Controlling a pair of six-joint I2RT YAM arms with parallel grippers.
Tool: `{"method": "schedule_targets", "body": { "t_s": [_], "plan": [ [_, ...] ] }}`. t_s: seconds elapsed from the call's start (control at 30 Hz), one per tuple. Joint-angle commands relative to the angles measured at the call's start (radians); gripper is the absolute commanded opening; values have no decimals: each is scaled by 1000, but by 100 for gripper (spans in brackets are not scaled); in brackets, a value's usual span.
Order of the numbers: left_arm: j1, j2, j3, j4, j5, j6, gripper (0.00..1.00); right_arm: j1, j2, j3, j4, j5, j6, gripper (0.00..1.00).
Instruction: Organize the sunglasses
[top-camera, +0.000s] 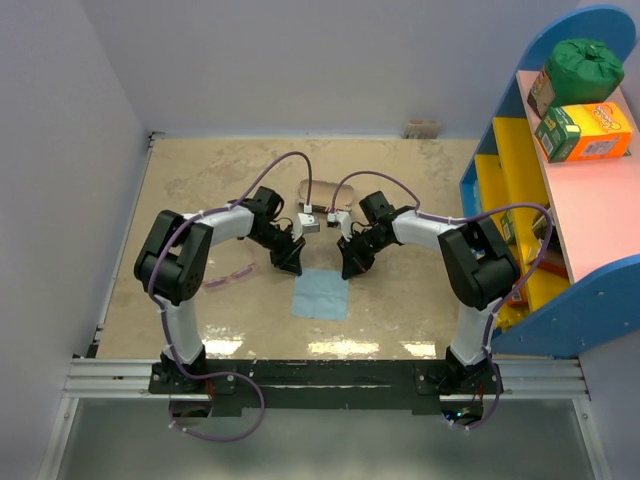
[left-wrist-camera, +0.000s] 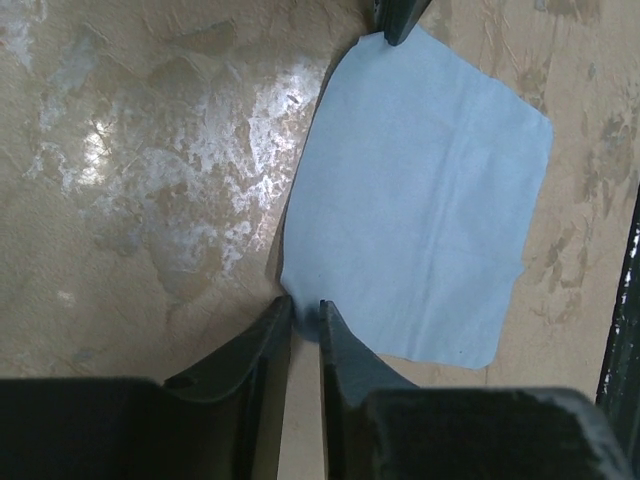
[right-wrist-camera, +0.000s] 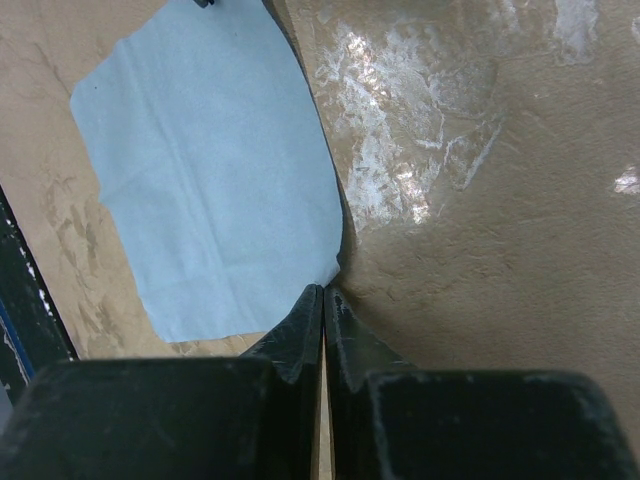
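Observation:
The sunglasses (top-camera: 228, 277) lie on the table to the left of my left gripper as a thin pink-purple shape, with neither gripper touching them. A light blue cloth (top-camera: 320, 293) lies flat between both grippers. My left gripper (left-wrist-camera: 305, 305) stands at the cloth's (left-wrist-camera: 420, 190) far left corner, its jaws a narrow gap apart with that corner between them. My right gripper (right-wrist-camera: 325, 290) is shut on the far right corner of the cloth (right-wrist-camera: 210, 180), which lifts slightly off the table. In the top view the left gripper (top-camera: 291, 265) and right gripper (top-camera: 348, 270) both point down.
An oblong case (top-camera: 322, 192) lies behind the grippers, partly hidden by cables. A blue and yellow shelf (top-camera: 560, 180) with boxes and a green bag stands along the right side. White walls close the table at the left and back.

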Motion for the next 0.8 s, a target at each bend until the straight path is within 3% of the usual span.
{"method": "schedule_targets", "body": {
  "t_s": [0.0,0.13,0.77],
  "plan": [
    [-8,31,-21,18,-41,-13,18,5,16,3,-8,36,-2,1],
    [-10,34,-19,41,-58,-34,0,5,15,8,-9,45,-4,0],
    [9,49,89,258,-218,-224,0,-41,99,217,12,257,-54,0]
  ]
}}
